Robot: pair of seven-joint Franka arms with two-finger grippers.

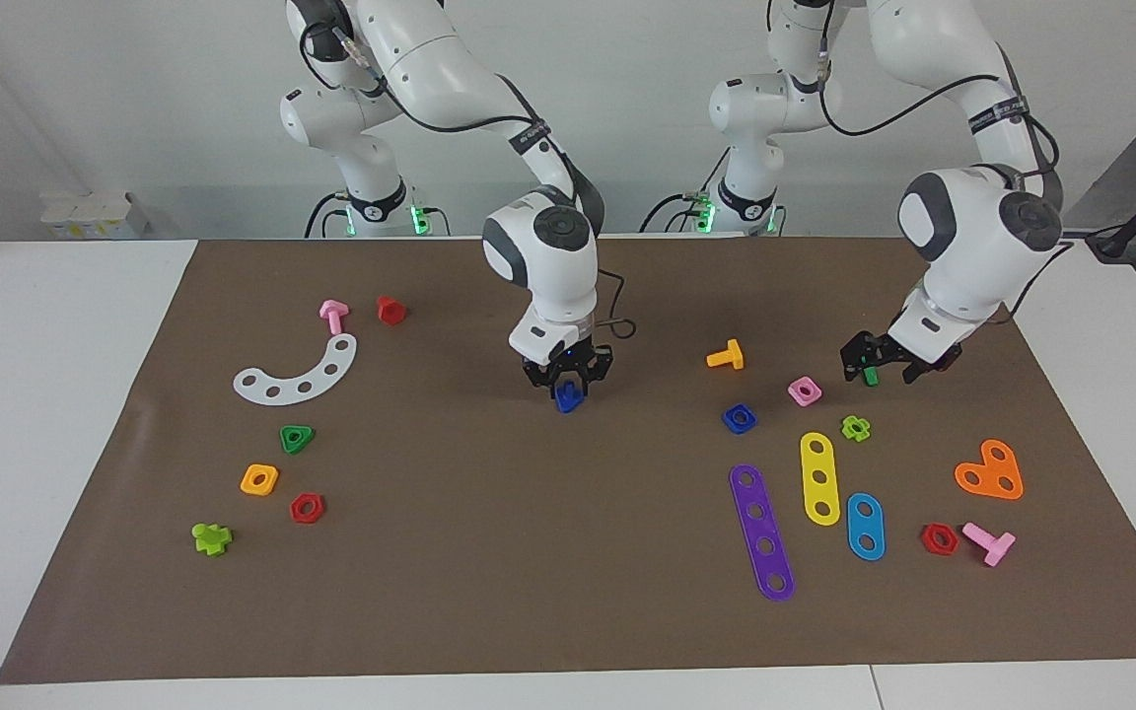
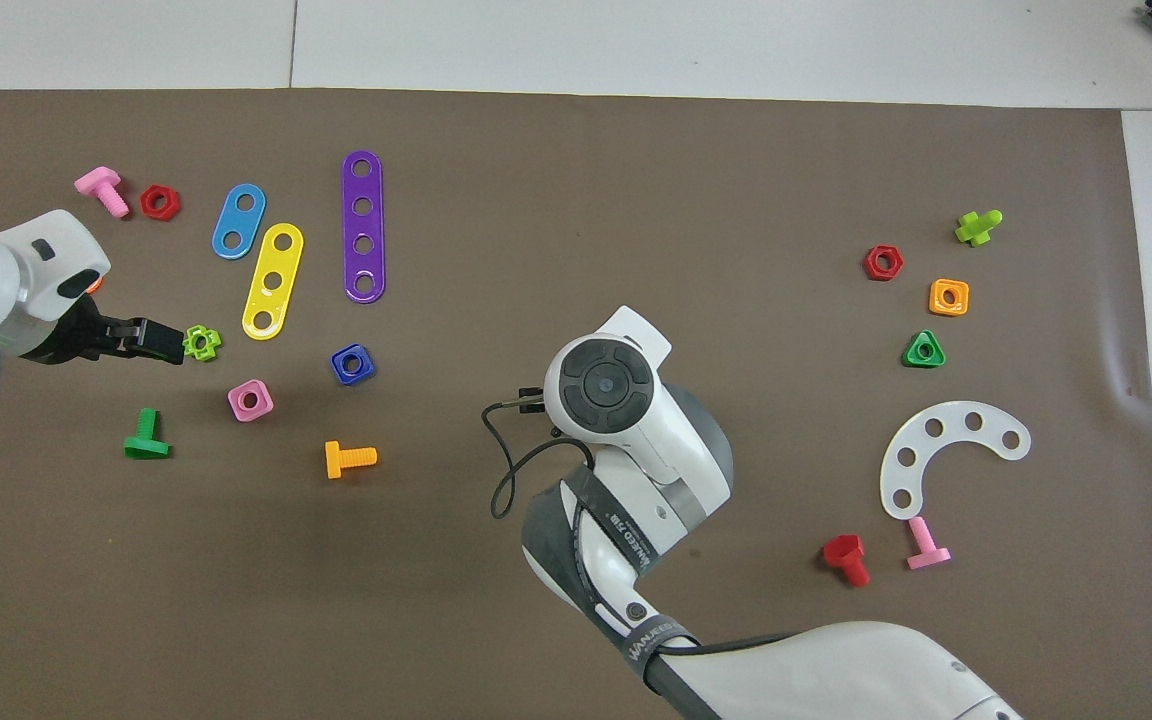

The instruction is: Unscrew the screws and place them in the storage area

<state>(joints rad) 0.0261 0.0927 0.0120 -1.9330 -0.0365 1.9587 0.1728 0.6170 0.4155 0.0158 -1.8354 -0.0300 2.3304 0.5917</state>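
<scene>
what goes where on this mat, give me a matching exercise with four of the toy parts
Things:
1. blue bolt
2. blue square nut
3. white curved strip
4. purple strip

Places:
a. beside the pink bolt
b. held in the right gripper
c. beside the yellow strip
d. beside the pink square nut

Pairs: 1-b, 2-d, 3-a, 4-c

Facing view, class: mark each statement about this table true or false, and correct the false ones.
1. The right tool holds a dark-blue bolt. True.
2. The blue square nut sits on that bolt. False: it lies alone on the mat.
3. The purple strip has four holes. True.
4. The white curved piece lies toward the left arm's end. False: the right arm's end.
5. The left tool holds the orange bolt. False: it hangs near the green bolt.
</scene>
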